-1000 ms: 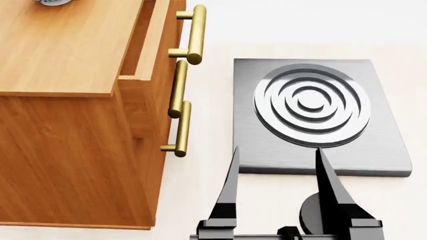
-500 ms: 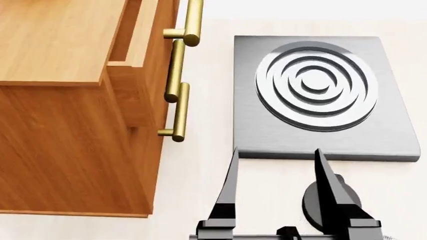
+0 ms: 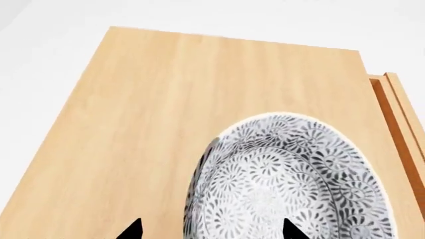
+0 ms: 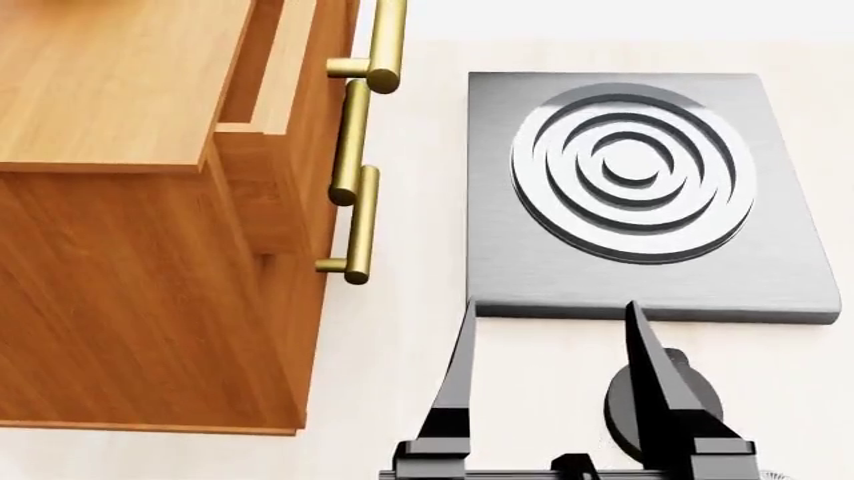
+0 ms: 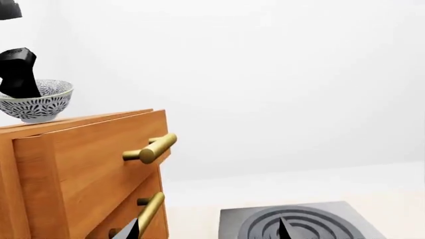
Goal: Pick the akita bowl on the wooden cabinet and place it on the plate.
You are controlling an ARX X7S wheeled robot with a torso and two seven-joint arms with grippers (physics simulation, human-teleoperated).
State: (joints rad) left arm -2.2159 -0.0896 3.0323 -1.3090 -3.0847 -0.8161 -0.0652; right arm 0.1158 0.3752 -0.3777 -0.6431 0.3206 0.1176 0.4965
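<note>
The akita bowl [image 3: 292, 179], white with a dense dark petal pattern, stands upright on top of the wooden cabinet [image 3: 146, 124]. My left gripper [image 3: 212, 230] is open and straddles the bowl's wall, one tip inside the bowl and the other outside over the wood. From the right wrist view, the bowl [image 5: 37, 102] sits on the cabinet [image 5: 79, 169] with a black left finger [image 5: 17, 74] reaching into it. My right gripper [image 4: 550, 303] hangs open and empty over the floor, beside the cabinet [image 4: 134, 300]. The plate is out of view.
A grey square stove [image 4: 627, 190] with raised rings lies on the pale floor right of the cabinet. Brass bar handles [image 4: 358, 170] stick out toward it, and the top drawer [image 4: 260, 70] is slightly pulled out. A dark round disc [image 4: 687, 395] shows behind the right gripper.
The head view has shifted, so the cabinet and stove sit higher in frame and the bowl has left its top edge. The right gripper has barely moved.
</note>
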